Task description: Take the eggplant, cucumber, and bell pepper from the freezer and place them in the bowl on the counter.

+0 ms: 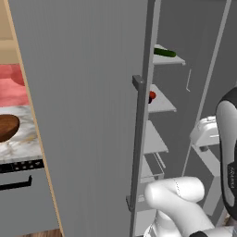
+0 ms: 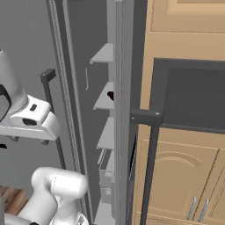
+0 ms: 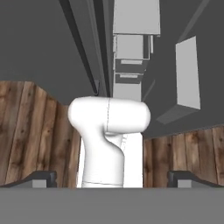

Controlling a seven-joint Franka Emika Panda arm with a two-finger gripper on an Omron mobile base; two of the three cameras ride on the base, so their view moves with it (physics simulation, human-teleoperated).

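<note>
Gripper [image 3: 112, 178]: fingers spread wide apart, nothing between them, aimed down at the wooden floor [image 3: 26, 131] in front of the freezer [image 1: 92, 115].

Freezer door stands wide open, its long bar handle [image 1: 139, 143] vertical, leaving an opening onto the inner shelves.

Bell pepper [image 1: 152, 96]: on a middle shelf, set back from the front edge, partly hidden by the handle.

Cucumber [image 1: 165, 53]: on the shelf above, long axis along the shelf front, lying flat.

Bowl [image 1: 8, 127]: on the counter [image 1: 23, 143], left of the door, well apart from the shelves.
</note>
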